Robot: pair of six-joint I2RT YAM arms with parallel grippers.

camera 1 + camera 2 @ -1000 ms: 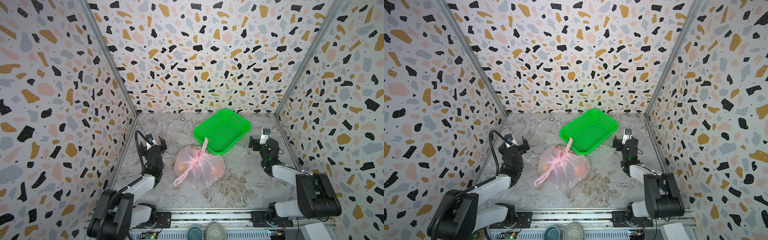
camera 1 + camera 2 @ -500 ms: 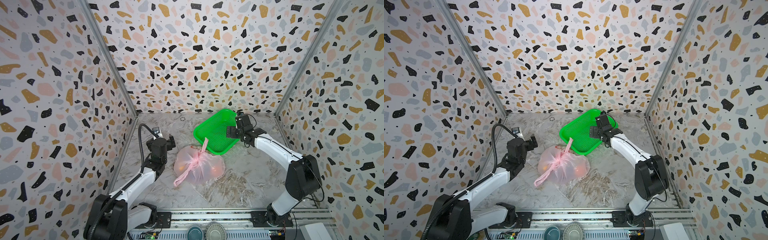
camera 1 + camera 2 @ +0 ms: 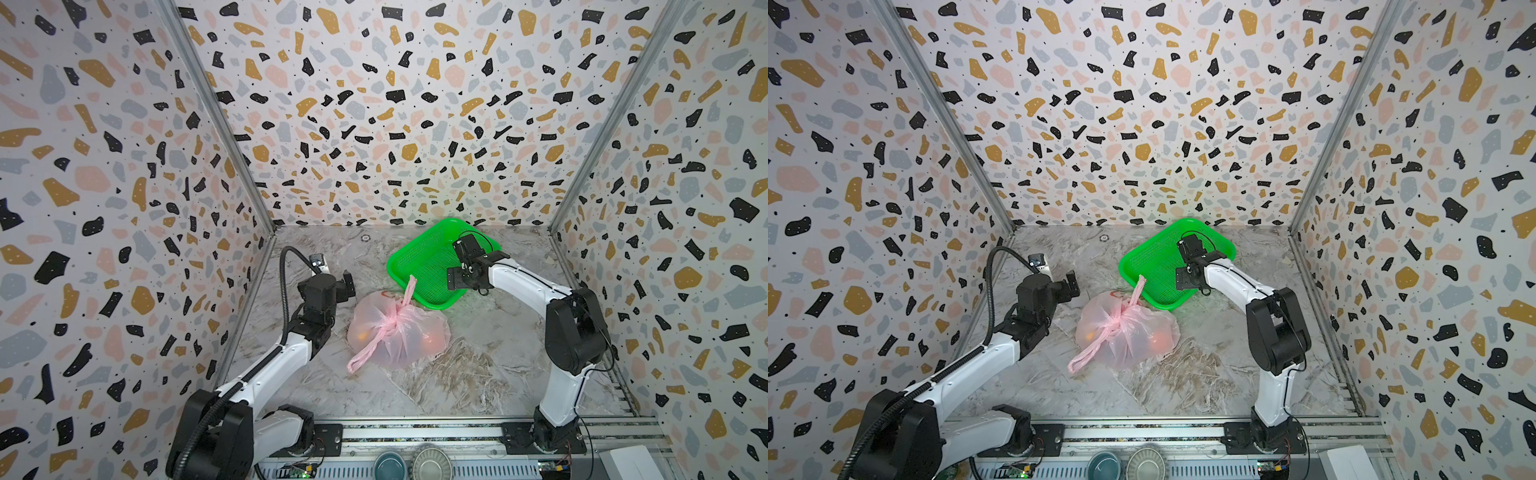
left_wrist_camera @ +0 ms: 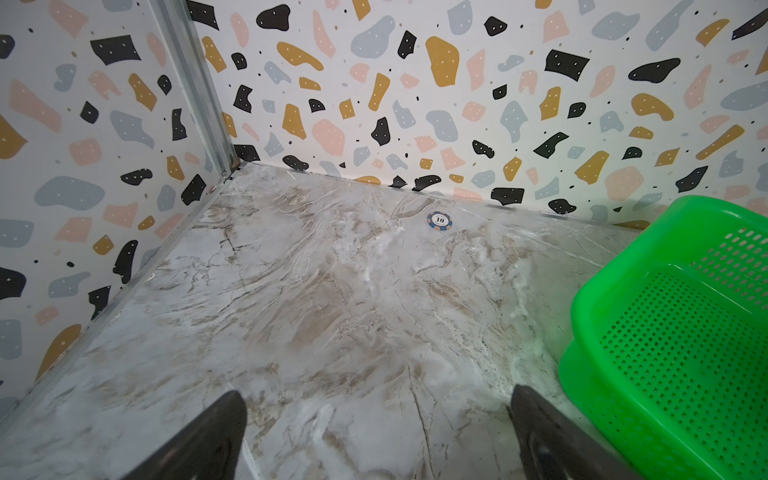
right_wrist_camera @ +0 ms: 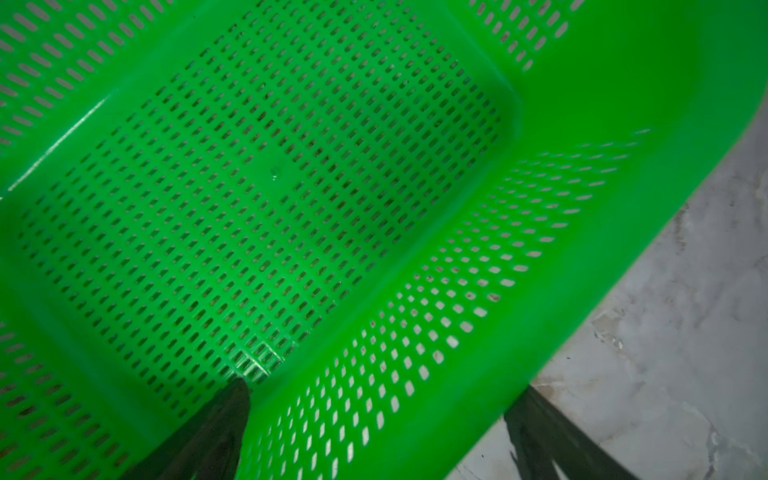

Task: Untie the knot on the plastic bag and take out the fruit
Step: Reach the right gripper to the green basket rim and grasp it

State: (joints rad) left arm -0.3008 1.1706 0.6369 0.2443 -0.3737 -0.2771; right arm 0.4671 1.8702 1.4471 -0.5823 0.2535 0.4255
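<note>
Bag lay mid-table, just near of the basket, with its knot tied on top and fruit inside. Both claws were released and empty: left gripper left of the bag, right gripper astride the basket's near-right rim. My judgement: pin the bag with one claw, pinch a tail close to the knot, pull slowly.

A: We log the left arm stretched forward from its base, elbow high, wrist held lower. And the left hand?

B: Wide open. In its wrist view the two dark fingers stand well apart.

A: The right arm?

B: We note the elbow high and the forearm reaching inward, across toward the middle. The right hand pitches downward, and its fingers are spread wide too.
</note>
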